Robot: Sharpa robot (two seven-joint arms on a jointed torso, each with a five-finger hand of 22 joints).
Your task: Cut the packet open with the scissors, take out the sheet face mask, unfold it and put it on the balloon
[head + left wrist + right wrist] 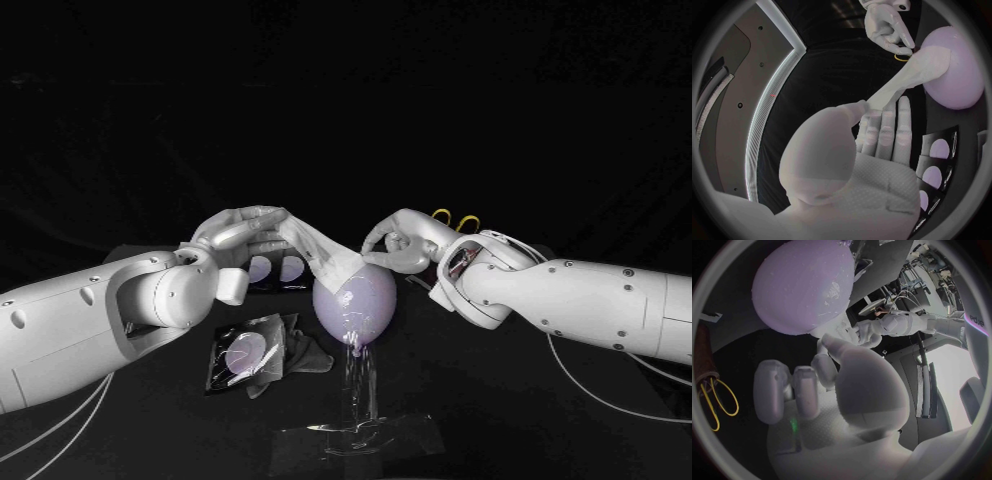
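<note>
**A:** What lies nearest on the surface (548, 420)?

**B:** A clear stand (358, 425). Just left of it and a little further back is the packet (242, 358), lying flat with its top cut open.

**A:** And above the stand?

**B:** The balloon (358, 305), narrow end down. The sheet mask (310, 240) runs from its top as a taut, narrow band out to the left robot hand (242, 235), which pinches that end between thumb and fingers. The right robot hand (397, 245) is opening beside the other end, which lies on the balloon's crown.

**A:** The scissors?

**B:** The scissors (459, 218) are furthest back, behind the right robot hand. I can see only their yellow loops.

**A:** So which step is this?

**B:** Cutting and taking out look done. I judge that unfolding and placing are in hand, because the mask is a strip and not yet spread. The next move calls for keeping the crown end anchored while the other end is opened wide and draped down the balloon's face. It should be done gently, or the balloon may tip off its stand.
</note>
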